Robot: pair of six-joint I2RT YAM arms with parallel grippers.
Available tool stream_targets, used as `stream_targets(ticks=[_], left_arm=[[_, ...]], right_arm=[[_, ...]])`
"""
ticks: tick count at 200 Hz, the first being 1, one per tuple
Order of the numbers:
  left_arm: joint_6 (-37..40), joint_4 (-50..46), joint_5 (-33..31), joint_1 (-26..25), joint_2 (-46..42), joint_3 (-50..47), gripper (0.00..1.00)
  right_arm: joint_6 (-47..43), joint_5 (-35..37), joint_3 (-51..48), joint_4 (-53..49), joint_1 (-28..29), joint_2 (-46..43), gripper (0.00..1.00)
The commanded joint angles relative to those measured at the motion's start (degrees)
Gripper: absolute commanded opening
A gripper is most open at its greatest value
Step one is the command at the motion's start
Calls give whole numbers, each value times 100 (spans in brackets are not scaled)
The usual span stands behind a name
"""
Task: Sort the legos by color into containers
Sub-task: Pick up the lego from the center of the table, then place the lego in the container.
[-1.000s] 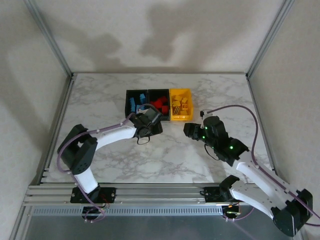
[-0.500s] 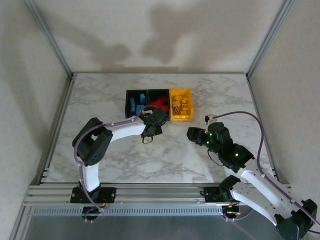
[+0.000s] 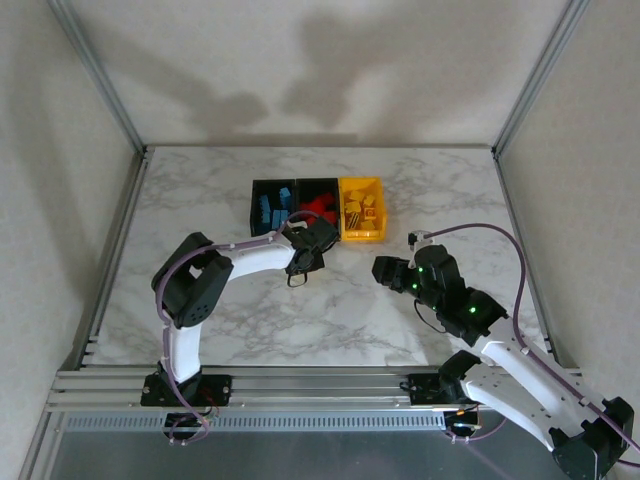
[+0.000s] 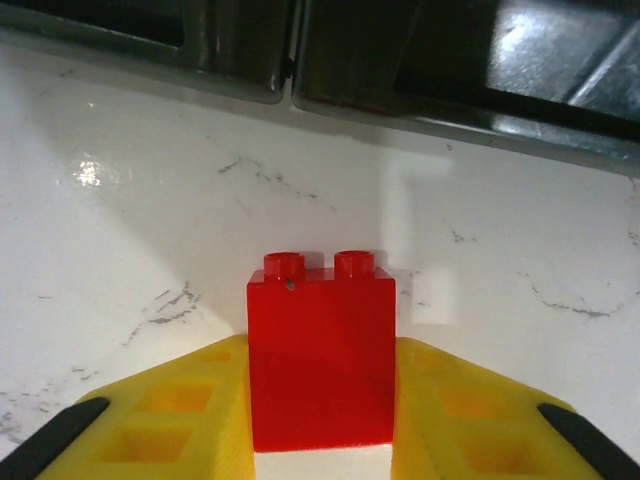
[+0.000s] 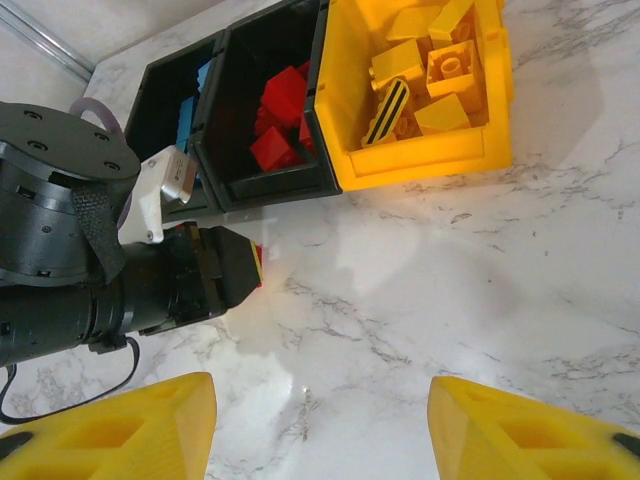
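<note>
White marble table (image 3: 350, 320), joined bins (image 3: 361, 237), beige walls (image 3: 330, 70)

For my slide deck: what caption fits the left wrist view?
Left gripper shut on a red two-stud plastic brick, white marble tabletop and two black plastic bins ahead.

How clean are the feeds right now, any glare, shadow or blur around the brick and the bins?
Left wrist: the red brick is sharp between the yellow fingers, the black bins behind are blurred with glare on one wall, and a glint sits on the table. Right wrist: sharp throughout, soft sheen on the marble. Top external: evenly lit, soft arm shadows on the back wall.
</note>
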Motion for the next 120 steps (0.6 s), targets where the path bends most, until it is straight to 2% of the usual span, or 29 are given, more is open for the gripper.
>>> stream_targets(ticks=[1,57,120], left_arm=[[74,-216,-79,-11,-376,-141,26],[496,-587,9,98,-955,471,24],[1264,-1109,201,531,64,2346,25]], right_arm=[[-72,-255,-100,-4,63,-68,58],[-43,-482,-189,295,63,-67,58],[49,-474,-140,329,70,64,58]])
